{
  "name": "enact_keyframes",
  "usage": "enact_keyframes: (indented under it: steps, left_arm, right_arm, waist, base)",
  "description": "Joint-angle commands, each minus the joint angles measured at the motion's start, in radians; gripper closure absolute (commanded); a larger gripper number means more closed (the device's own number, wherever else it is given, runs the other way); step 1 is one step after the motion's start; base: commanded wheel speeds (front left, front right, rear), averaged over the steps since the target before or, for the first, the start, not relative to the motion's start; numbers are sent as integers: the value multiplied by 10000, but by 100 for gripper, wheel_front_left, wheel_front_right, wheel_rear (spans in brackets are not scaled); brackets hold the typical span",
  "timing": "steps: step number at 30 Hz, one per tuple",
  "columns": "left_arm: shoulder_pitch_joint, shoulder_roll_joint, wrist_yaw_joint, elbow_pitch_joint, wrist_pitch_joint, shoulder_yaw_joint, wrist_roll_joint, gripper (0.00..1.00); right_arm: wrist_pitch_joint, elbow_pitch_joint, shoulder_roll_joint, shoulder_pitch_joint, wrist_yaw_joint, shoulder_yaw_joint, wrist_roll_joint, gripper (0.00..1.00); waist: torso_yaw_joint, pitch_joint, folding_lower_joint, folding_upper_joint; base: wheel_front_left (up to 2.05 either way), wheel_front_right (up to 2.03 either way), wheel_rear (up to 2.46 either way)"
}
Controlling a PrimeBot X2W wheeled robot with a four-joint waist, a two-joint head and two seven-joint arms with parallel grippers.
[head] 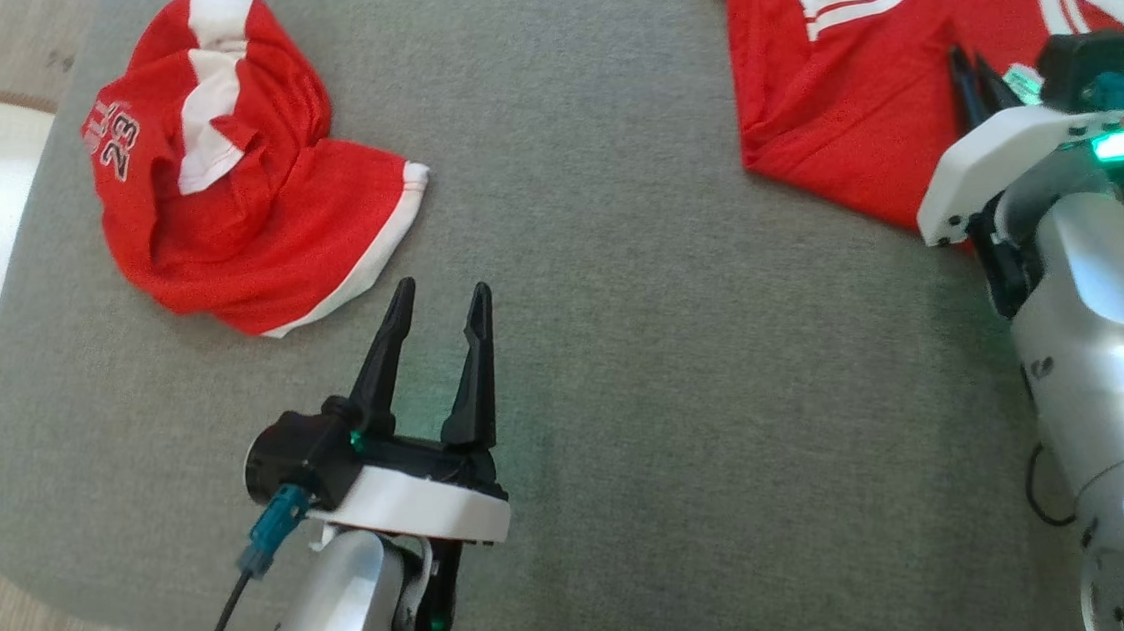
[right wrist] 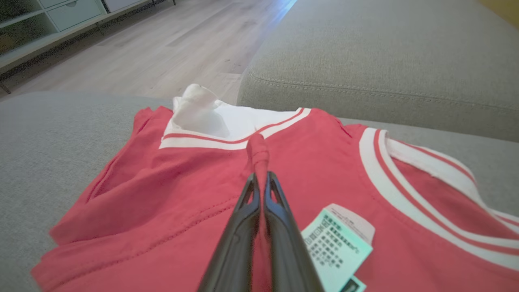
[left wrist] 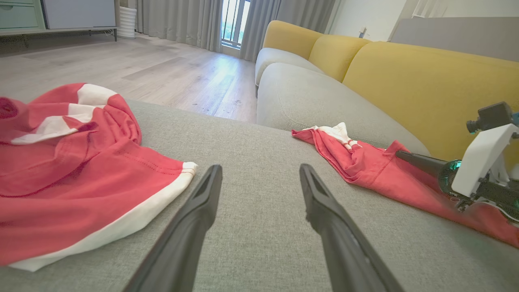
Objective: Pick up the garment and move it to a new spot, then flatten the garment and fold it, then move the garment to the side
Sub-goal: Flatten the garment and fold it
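A red garment (head: 835, 83) with white striped trim lies spread at the far right of the grey cushion. My right gripper (head: 961, 58) rests on it, fingers shut on a raised ridge of its red cloth (right wrist: 258, 152); in the right wrist view the gripper (right wrist: 261, 176) pinches that fold just below a white striped band, with a pale green care label (right wrist: 336, 243) beside the fingers. The left wrist view shows the same garment (left wrist: 377, 170) with the right gripper's fingers (left wrist: 417, 160) on it. My left gripper (head: 445, 290) (left wrist: 260, 170) hovers open over bare cushion, holding nothing.
A second red and white garment (head: 242, 200) (left wrist: 73, 182), printed with 23, lies crumpled at the far left, just beyond my left fingertips. The grey cushion (head: 621, 301) drops to wood floor (left wrist: 162, 69) on the left. A yellow sofa back (left wrist: 425, 81) rises behind.
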Motion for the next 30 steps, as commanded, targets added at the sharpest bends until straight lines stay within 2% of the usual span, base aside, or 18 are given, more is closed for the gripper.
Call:
enact_keyframes:
  steps: [1,7,13,16,23,30]
  left_arm:
    - [-138,62,45,-242,-95,420,87,0]
    - [108,62,35,-178,-95,881,346,0]
    - [280,62,-51,-196,-95,1366,647,0]
    - [393,62,-82,-210,-95,1483,710,0]
    - [683,62,-53,-283,-95,1786,737,0]
    - [906,62,-97,-334,-95,2139,792,0]
  right_arm:
    - [-259,-242,239,-353,-7,327,109,100]
    - [-1237,-625,540,101,-7,1627,676,100]
    - [-1462,-2325,566,1564,-7,4330,2685,100]
    - [-1328,-3157,568,2374,-7,5288,3077,100]
    - [-721,-4397,569,3774,-7,6545,3157,100]
    - [-294,-5217,569,4514,-7,7267,3306,100]
  waist:
    - [-166,-134,0,0]
    - [-846,-644,0,0]
    - [-1320,-1183,0,0]
    - [-1437,-1412,0,0]
    - [-1438,-1872,0,0]
    - [-1210,-2111,0,0]
  base:
    - [0,0,0]
    - [0,0,0]
    - [0,0,0]
    - [0,0,0]
    - [0,0,0]
    - [0,0,0]
